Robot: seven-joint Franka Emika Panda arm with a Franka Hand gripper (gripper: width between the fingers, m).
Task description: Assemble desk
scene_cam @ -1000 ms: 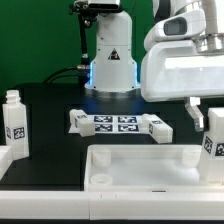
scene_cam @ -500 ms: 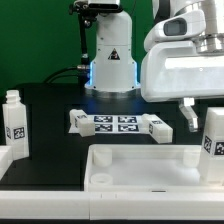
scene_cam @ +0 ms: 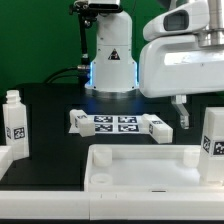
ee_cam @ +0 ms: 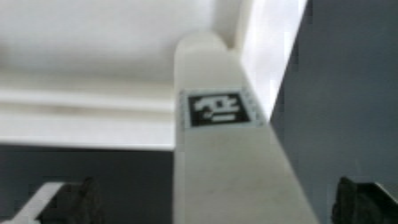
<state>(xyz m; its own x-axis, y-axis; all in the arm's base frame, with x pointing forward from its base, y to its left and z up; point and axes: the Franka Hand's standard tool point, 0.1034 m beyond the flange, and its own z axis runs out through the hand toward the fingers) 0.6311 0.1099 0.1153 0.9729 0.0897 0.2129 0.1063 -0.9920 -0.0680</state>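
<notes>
gripper (ee_cam: 214, 204) is standing spread: in the wrist view its two dark fingers (ee_cam: 61, 200) are showing well apart, with a white leg (ee_cam: 222, 150) between them and a clear gap on either side, so nothing is being pinched. the leg's square tag (ee_cam: 217, 107) is facing the wrist camera, and the white rim of the desk top (scene_cam: 130, 160) is showing behind it. in the exterior view the desk top is lying open side up on the black table (scene_cam: 50, 105) at the near edge. the leg is standing upright at the exterior view's right, in the desk top's near right corner. a second leg (scene_cam: 14, 122) is standing upright at the exterior view's left. the marker board (scene_cam: 120, 123) is lying between the desk top and the robot base (scene_cam: 110, 55).
</notes>
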